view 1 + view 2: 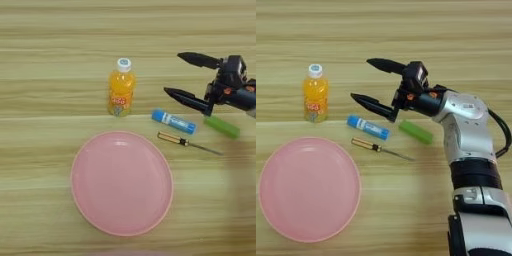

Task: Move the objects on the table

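We see the end effector (359, 80) with its two black fingers spread wide apart, holding nothing, above the table (50, 30). The orange-drink bottle (121, 88) stands upright toward the table's far edge, left of the end effector. The blue glue-stick tube (173, 121) lies flat just below the lower finger. A screwdriver (186, 142) lies nearer us, a green tube (415, 131) lies beside the glue stick, and a pink plate (121, 183) sits toward the near edge.
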Motion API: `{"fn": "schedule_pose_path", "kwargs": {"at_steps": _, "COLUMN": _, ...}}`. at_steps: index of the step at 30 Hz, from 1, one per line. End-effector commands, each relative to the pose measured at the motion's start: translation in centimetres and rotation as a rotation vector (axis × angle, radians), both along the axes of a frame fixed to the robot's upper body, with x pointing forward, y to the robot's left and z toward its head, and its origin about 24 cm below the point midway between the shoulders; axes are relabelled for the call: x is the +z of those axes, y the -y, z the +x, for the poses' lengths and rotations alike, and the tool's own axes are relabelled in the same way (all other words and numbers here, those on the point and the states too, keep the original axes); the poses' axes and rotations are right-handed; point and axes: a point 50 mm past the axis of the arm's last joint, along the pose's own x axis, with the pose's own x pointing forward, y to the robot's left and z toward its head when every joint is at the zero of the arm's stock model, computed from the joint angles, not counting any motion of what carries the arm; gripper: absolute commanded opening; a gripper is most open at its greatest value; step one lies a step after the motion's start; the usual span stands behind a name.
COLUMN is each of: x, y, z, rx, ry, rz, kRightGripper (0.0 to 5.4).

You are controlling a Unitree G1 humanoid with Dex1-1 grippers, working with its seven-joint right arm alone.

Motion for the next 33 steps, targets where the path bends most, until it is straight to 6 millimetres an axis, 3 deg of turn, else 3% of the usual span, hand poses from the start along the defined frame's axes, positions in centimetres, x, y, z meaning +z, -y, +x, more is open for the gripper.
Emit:
{"fn": "schedule_pose_path", "kwargs": {"at_steps": 1, "x": 4.0, "y": -1.8, "z": -1.5, "rx": 0.045, "ry": 0.125, "rz": -0.029, "kRightGripper": 5.38}}
{"fn": "schedule_pose_path", "kwargs": {"at_steps": 10, "x": 4.0, "y": -4.1, "z": -4.5, "rx": 0.114, "ry": 0.061, "rz": -0.120, "kRightGripper": 5.38}}
{"fn": "schedule_pose_path", "kwargs": {"at_steps": 19, "x": 3.5, "y": -4.5, "z": -5.7, "rx": 0.149, "ry": 0.008, "rz": -0.196, "kRightGripper": 5.38}}
{"fn": "schedule_pose_path", "kwargs": {"at_steps": 33, "x": -1.3, "y": -6.5, "z": -5.5, "rx": 0.170, "ry": -0.140, "rz": -0.356, "kRightGripper": 5.38}}
